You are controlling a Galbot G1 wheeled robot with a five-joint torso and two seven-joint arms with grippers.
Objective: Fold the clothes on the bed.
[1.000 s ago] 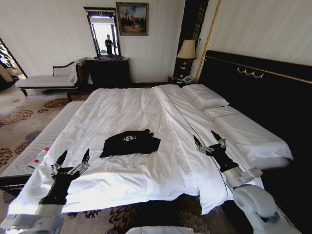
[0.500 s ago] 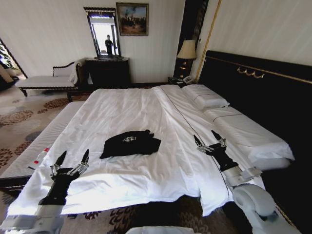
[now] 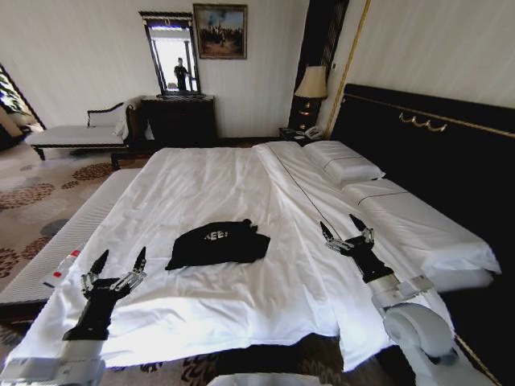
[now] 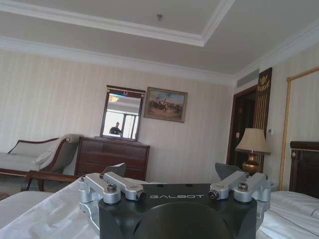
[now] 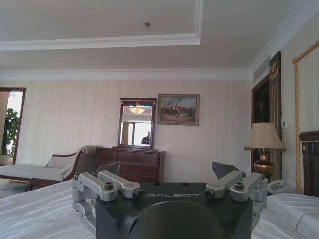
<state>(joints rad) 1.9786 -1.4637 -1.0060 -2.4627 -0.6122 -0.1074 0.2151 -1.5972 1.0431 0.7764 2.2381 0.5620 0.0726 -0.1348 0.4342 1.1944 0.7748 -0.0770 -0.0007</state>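
- The left hand (image 3: 117, 265) is held out low over the near left part of the bed (image 3: 201, 185). Its two fingers point up and away and stand wide apart, with nothing between them.
- The right hand (image 3: 348, 235) is held out over the right side of the bed, near the pillows (image 3: 342, 165). Its fingers are spread apart too and hold nothing.
- The black T-shirt (image 3: 217, 244) lies in a small bunched heap in the middle of the white sheet. It sits between the two hands and touches neither.
- White letters show on top of the shirt.
- Since a second ago the whole picture has slid a little, so the camera has moved. The shirt lies the same way, and both hands stay open in the same pose.
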